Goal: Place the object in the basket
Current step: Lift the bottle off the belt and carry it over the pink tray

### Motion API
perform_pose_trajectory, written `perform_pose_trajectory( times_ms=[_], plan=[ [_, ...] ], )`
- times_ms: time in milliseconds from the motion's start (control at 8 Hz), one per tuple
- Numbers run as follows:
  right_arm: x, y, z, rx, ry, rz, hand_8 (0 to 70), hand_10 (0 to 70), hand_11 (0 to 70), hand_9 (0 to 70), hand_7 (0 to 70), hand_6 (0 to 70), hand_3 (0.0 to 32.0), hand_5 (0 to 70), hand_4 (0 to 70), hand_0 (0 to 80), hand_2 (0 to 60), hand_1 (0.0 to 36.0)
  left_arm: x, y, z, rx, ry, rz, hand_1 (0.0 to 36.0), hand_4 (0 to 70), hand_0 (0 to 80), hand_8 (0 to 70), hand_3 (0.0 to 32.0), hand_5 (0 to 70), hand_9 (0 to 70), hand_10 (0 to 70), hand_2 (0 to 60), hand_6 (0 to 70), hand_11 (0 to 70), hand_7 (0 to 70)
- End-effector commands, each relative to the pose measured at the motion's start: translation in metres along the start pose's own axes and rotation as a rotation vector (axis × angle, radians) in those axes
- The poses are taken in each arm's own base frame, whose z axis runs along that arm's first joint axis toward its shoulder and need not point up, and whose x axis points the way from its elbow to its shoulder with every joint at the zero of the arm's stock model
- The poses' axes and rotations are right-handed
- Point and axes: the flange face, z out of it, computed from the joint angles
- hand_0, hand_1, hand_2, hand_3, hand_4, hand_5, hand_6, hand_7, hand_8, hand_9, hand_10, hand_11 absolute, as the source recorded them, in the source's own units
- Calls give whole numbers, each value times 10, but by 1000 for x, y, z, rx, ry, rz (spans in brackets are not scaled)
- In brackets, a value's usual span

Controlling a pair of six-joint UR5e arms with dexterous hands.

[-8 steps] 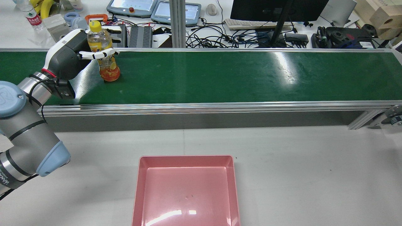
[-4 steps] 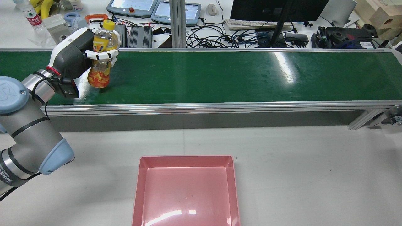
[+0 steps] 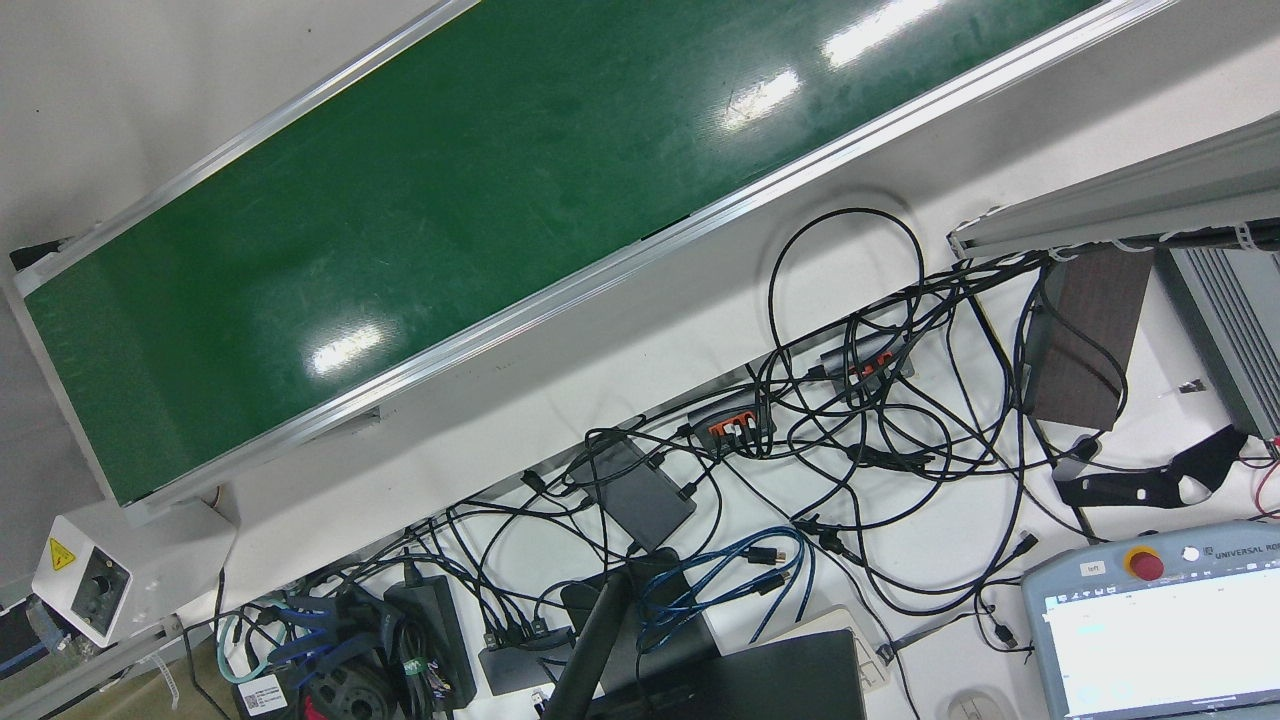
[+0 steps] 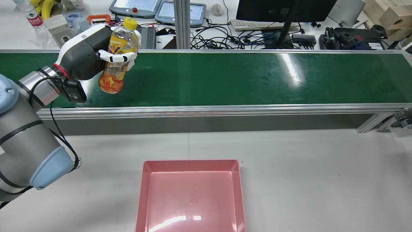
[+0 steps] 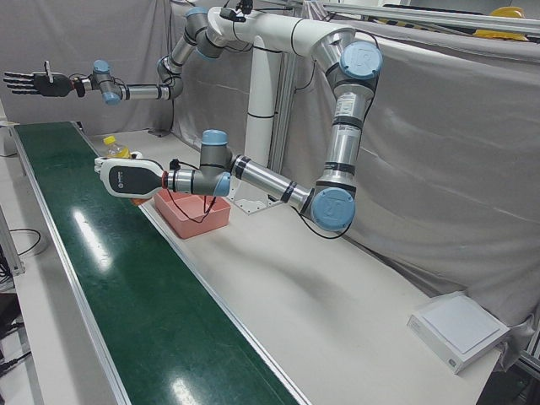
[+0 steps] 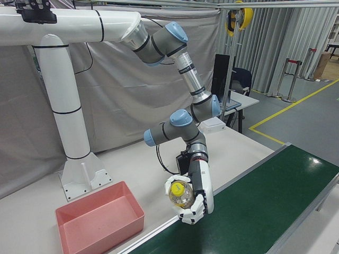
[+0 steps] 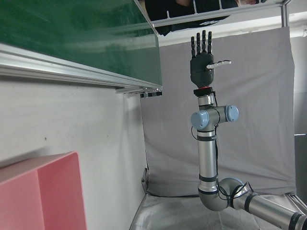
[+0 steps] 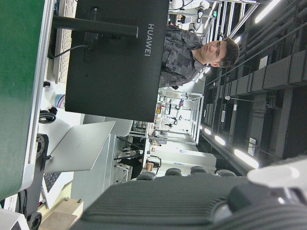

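Green conveyor belt (image 4: 225, 77) spans upper half of rear view; pink basket (image 4: 238, 180) on white tabletop (image 4: 305, 177) at bottom centre, empty. Left hand (image 4: 96, 56) upper left of frame, fingers clamped round mid-body of juice bottle (image 4: 117, 69), bottle lifted clear over the belt, well apart from basket. Right hand (image 5: 34, 83) top left of left-front view, fingers spread apart, holding nothing. Bottle likely light to moderate with liquid inside, smooth plastic, slippery, a bit squashy; waist under the shoulder looks like the safest hold. Long axis near upright, tilted: yellow cap (image 4: 130, 22) toward upper right, orange base toward lower left
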Motion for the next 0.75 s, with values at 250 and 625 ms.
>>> perform_pose_trajectory(
  times_ms=[250, 625],
  plan=[
    [0, 0, 0, 0, 0, 0, 0, 0, 0, 0, 0, 0, 0, 0, 0, 0, 0, 0, -111, 117, -43, -148, -235, 15, 250, 359, 463, 524, 0, 527, 700, 519, 600, 430, 700, 614],
    [0, 0, 0, 0, 0, 0, 0, 0, 0, 0, 0, 0, 0, 0, 0, 0, 0, 0, -190, 203, -58, -218, -389, 62, 235, 376, 466, 508, 0, 508, 699, 494, 600, 426, 700, 598]
  ],
)
